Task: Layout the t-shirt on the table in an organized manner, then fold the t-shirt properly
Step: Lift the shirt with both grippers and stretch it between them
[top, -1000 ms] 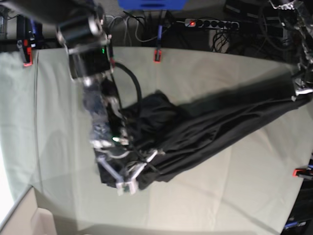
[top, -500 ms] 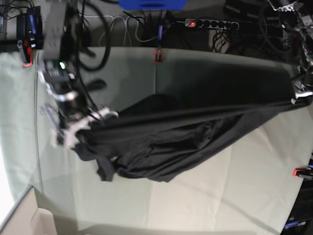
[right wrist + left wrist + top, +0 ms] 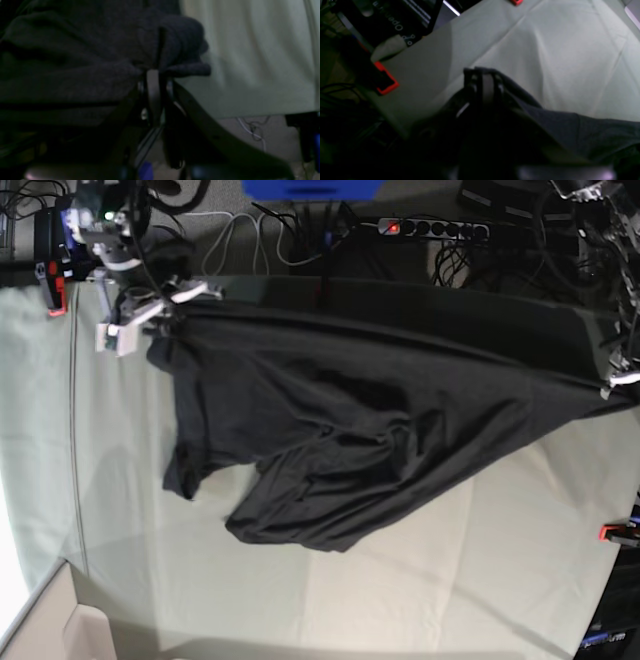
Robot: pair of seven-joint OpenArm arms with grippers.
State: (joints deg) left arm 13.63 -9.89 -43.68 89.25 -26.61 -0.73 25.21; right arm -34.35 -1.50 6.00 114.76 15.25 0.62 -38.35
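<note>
The black t-shirt [image 3: 340, 430] hangs stretched between my two grippers above the table [image 3: 480, 580], its upper edge taut from far left to right. Its lower folds sag onto the pale cloth near the middle. My right gripper [image 3: 150, 320] is at the base view's upper left, shut on a bunched corner of the t-shirt [image 3: 175, 37]. My left gripper [image 3: 612, 380] is at the right edge, shut on the other end of the t-shirt [image 3: 570, 122]. In both wrist views the fingers [image 3: 485, 85] [image 3: 153, 85] are pressed together with dark fabric around them.
Red-orange clamps [image 3: 612, 532] [image 3: 56, 290] [image 3: 386, 83] hold the table cloth at its edges. A power strip [image 3: 430, 227], cables and a blue box [image 3: 310, 188] lie behind the far edge. A cardboard box [image 3: 50, 620] sits at the lower left corner.
My right gripper has swung from the table's middle left up to the far left corner, pulling the t-shirt out of a heap into a wide stretched sheet. The left gripper has stayed put.
</note>
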